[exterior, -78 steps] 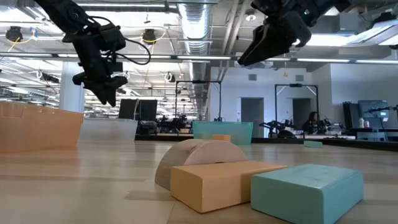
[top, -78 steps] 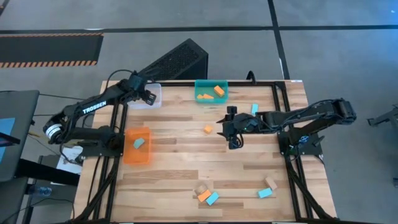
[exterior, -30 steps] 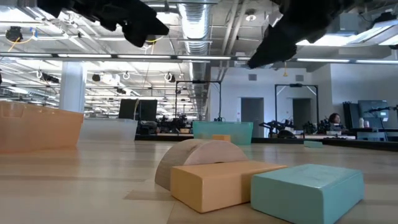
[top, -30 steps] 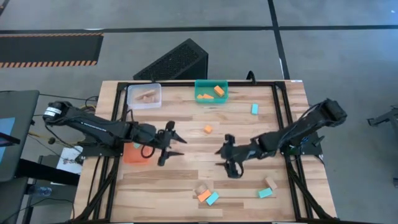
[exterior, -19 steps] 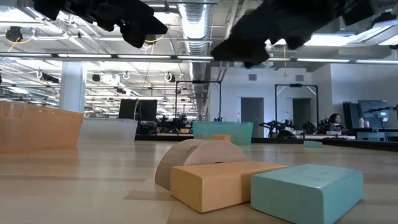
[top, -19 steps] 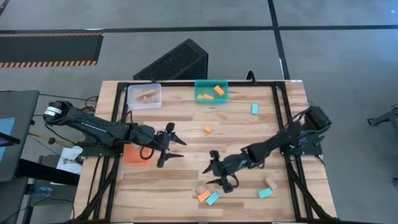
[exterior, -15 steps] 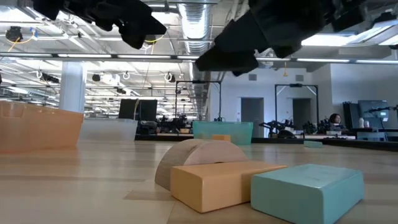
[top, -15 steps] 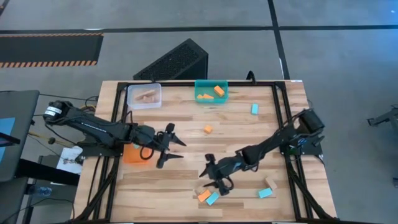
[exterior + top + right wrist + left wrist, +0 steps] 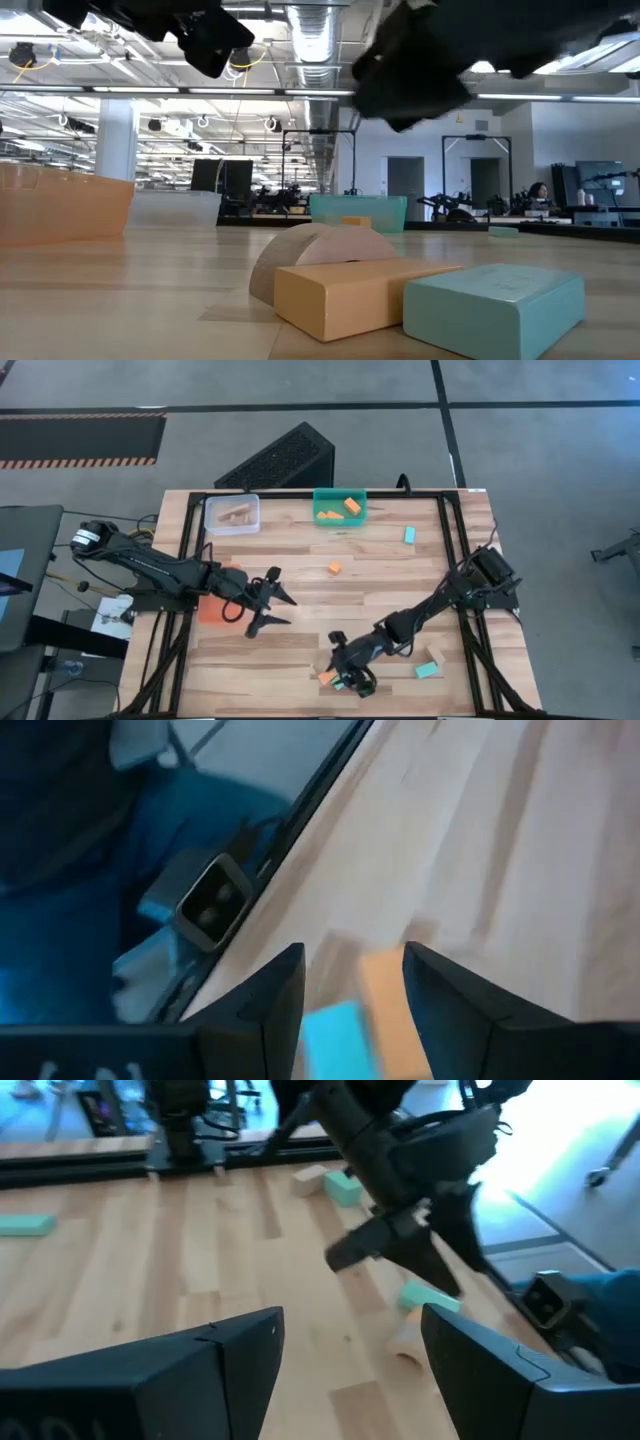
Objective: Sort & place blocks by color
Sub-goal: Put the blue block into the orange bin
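Near the table's front edge lie an orange block (image 9: 327, 677), a teal block (image 9: 343, 682) and a tan arched block (image 9: 318, 252), touching one another. My right gripper (image 9: 341, 664) hangs open just above this cluster, pointing slantwise down. In its wrist view the orange block (image 9: 385, 1010) and the teal block (image 9: 338, 1038) show between the fingers, blurred. My left gripper (image 9: 283, 610) hovers open over the table's middle left, holding nothing. Loose on the table lie an orange block (image 9: 334, 568), a teal block (image 9: 409, 535), a tan block (image 9: 436, 655) and a teal block (image 9: 427, 671).
At the far edge stand a clear bin (image 9: 232, 513) with tan blocks and a teal bin (image 9: 340, 506) with orange blocks. An orange bin (image 9: 212, 605) sits at the left, partly under my left arm. Bare wood lies between the two grippers.
My right gripper has swept toward the table's near edge and left while sinking, and tipped more downward. It has come from the table's middle to just above the block cluster. The blocks have not moved.
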Action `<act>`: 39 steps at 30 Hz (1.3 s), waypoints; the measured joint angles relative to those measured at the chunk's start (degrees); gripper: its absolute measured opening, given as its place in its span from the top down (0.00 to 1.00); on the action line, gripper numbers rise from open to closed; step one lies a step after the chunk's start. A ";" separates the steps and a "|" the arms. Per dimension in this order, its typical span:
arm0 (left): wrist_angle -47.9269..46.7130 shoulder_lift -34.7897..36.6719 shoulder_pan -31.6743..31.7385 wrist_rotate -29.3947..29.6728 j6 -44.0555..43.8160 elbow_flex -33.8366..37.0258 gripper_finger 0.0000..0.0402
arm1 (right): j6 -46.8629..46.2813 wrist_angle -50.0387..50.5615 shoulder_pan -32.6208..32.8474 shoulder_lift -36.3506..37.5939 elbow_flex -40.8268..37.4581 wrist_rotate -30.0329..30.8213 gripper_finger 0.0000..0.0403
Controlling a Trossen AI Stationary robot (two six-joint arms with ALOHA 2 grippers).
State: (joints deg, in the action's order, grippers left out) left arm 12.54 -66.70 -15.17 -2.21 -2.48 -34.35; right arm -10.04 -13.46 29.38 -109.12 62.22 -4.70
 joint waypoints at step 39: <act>-3.01 0.00 -3.22 0.01 -1.20 -0.02 0.44 | -2.39 10.72 4.39 -6.00 0.17 5.21 0.38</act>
State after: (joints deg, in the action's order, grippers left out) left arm 9.53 -66.70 -18.39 -2.20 -3.68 -34.37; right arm -12.43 -2.74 33.77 -115.12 62.39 0.51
